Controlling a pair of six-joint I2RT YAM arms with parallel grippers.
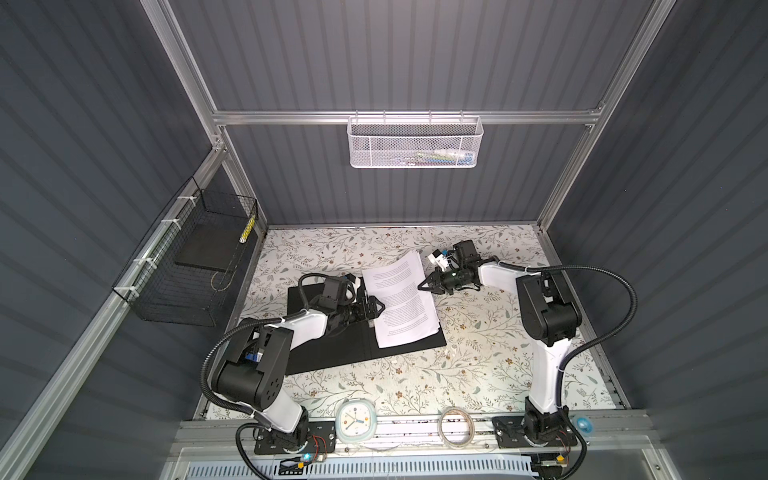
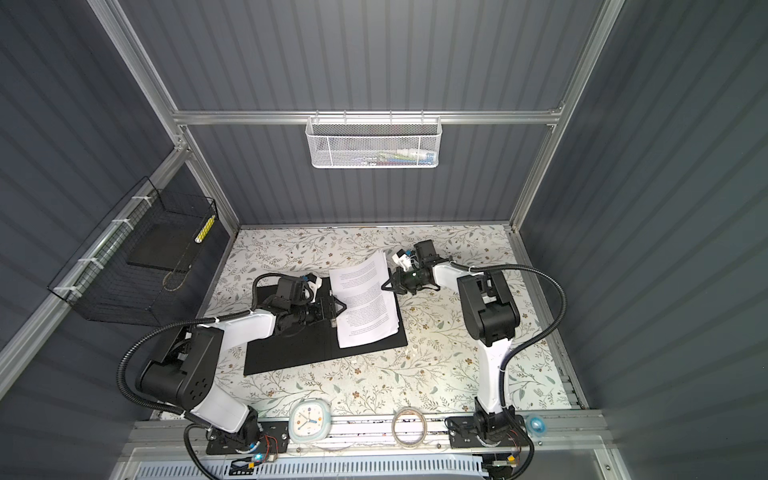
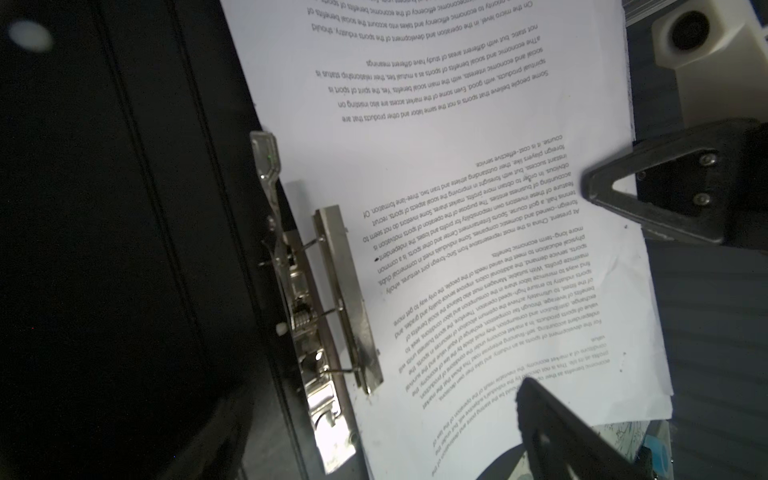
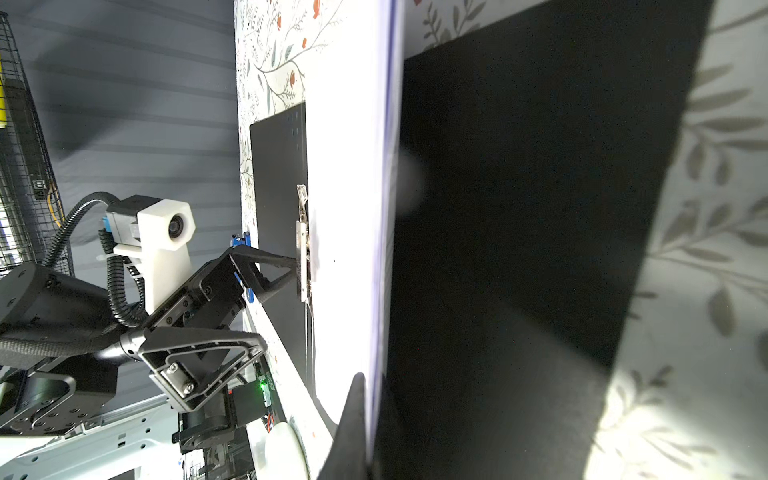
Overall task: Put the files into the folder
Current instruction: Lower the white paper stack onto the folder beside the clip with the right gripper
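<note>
Lying open on the desk: the folder (image 1: 332, 353) (image 2: 291, 353), black inner faces up, tilted, left of the desk's (image 1: 478, 374) middle.
Folder contents: the files (image 1: 401, 303) (image 2: 365, 303) (image 3: 457, 166) (image 4: 345, 208), white printed pages, sit on the folder's right-hand face. Their far corner hangs past the folder's far edge, and their spine-side edge lies under the bar of the metal clip (image 3: 345, 291) (image 4: 303, 249).
Wall baskets: a white mesh basket (image 1: 415, 141) on the back rail holds small items too blurred to name. A black wire basket (image 1: 183, 270) on the left wall holds a dark slab (image 1: 203, 249) and a yellow strip (image 1: 246, 230).
Front rail: a clock (image 1: 355, 422) and a tape roll (image 1: 456, 426).
Open room: bare floral desk shows along the front edge and toward the right edge.
Left arm: elbow bent, forearm low over the folder's left face. The left claw (image 1: 374, 309) (image 2: 336, 309) (image 3: 555, 286) is spread wide at the files' spine-side edge by the clip.
Right arm: elbow raised, forearm reaching toward the middle. The right claw (image 1: 424, 286) (image 2: 386, 286) (image 4: 361, 415) is pressed together, pinching the files' right edge.
</note>
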